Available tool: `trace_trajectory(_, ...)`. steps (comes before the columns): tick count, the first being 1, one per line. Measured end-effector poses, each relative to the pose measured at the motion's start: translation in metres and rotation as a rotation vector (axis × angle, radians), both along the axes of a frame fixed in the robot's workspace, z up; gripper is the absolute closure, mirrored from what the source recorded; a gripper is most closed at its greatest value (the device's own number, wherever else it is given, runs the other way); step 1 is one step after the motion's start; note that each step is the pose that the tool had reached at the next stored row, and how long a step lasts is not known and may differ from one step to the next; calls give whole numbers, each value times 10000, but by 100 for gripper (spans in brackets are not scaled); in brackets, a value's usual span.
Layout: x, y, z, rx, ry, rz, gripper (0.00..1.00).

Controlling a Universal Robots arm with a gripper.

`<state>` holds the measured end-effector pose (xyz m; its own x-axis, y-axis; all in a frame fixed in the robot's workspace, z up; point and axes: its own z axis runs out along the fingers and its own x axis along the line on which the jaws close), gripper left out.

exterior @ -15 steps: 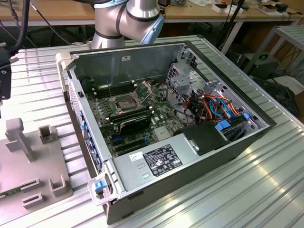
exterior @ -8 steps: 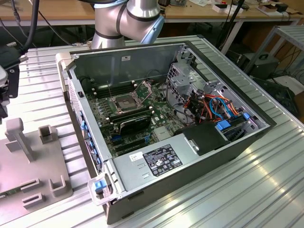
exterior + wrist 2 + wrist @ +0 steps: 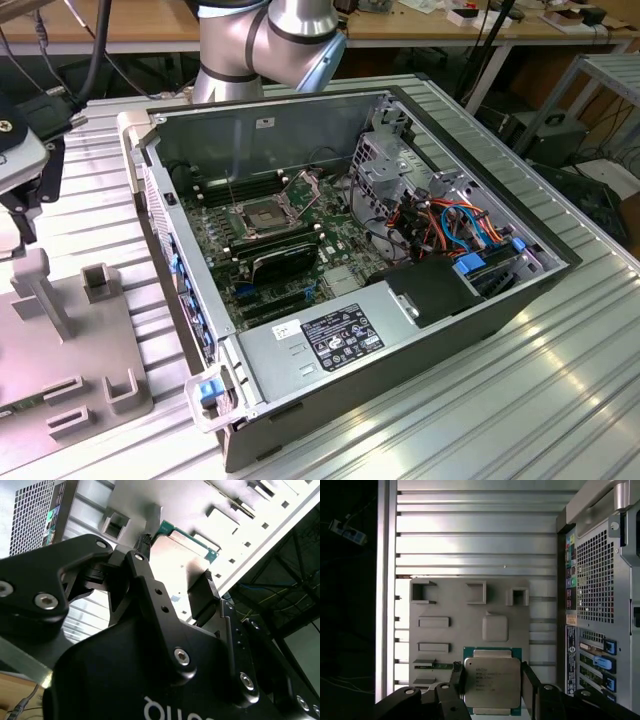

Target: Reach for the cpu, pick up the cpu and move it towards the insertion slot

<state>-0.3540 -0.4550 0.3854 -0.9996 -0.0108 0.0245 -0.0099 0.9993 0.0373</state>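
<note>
The arm (image 3: 270,40) is showing rounded silver joints with grey caps; its tool (image 3: 175,587) is showing matte black links studded with silver screws.

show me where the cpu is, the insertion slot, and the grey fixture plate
cpu (image 3: 492,681), first wrist view, middle of its metal face.
insertion slot (image 3: 262,214), exterior view, dark centre.
grey fixture plate (image 3: 455,637), first wrist view, bare flat surface.
</note>
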Motion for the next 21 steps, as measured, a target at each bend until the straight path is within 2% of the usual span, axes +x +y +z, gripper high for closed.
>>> trace_trajectory(6, 77, 0, 0, -1, 1, -1, 45)
trace_trajectory(11, 84, 0, 0, -1, 0, 0, 45)
trace_trajectory(13, 125, 0, 0, 0, 0, -1, 45)
trace_trajectory(21, 196, 0, 0, -1, 0, -1, 45)
